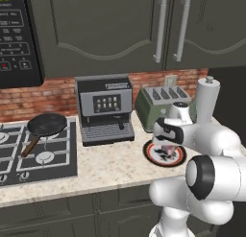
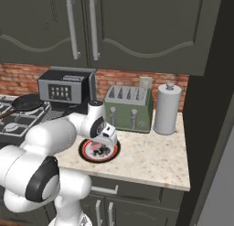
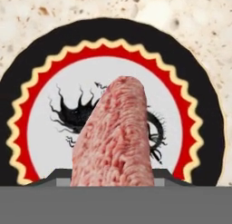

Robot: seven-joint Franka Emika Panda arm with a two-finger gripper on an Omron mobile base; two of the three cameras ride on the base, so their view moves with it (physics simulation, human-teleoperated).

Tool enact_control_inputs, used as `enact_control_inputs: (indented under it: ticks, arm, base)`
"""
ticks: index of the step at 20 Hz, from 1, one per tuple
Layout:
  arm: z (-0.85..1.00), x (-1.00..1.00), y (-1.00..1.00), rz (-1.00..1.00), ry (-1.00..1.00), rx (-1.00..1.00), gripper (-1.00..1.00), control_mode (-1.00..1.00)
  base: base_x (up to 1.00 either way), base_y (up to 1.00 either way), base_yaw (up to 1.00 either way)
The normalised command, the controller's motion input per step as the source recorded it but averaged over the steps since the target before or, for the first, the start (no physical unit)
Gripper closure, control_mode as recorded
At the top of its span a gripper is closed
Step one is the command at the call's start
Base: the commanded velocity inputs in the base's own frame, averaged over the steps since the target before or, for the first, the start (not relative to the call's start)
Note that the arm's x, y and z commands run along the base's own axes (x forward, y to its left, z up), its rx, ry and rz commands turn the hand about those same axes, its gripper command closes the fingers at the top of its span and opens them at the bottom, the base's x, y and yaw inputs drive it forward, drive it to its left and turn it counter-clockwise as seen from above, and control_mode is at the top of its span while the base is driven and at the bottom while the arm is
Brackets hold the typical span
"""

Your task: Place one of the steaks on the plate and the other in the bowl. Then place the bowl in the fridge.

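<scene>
Hand view findings: a steak (image 3: 118,137) is held between the fingers of the gripper (image 3: 113,180), closed on its near end, the slab projecting over the pale centre of the plate (image 3: 50,123). In the left base view the gripper (image 1: 168,147) is seen just above the plate (image 1: 178,160), which rests on the speckled stone counter (image 1: 110,166) in front of the toaster (image 1: 161,104).

Risks are judged as follows: the meat is soft and marbled, so it may stick to a pad on release or flop onto the rim. The plate is flat and glossy, with a scalloped red band, and offers no wall against sliding.
</scene>
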Motion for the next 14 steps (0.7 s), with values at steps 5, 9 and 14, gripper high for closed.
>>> enact_control_inputs:
  ticks: [5,9,14]
  arm:
    - [-0.24,0.02,0.00,0.00,0.00,0.02,1.00,-1.00]
    - [-0.24,0.00,0.01,0.00,0.00,0.02,1.00,-1.00]
    - [-0.19,0.00,0.04,0.00,0.00,0.02,-1.00,-1.00]
  base:
    - [0.00,0.00,0.00]
    - [0.00,0.00,0.00]
    - [0.00,0.00,0.00]
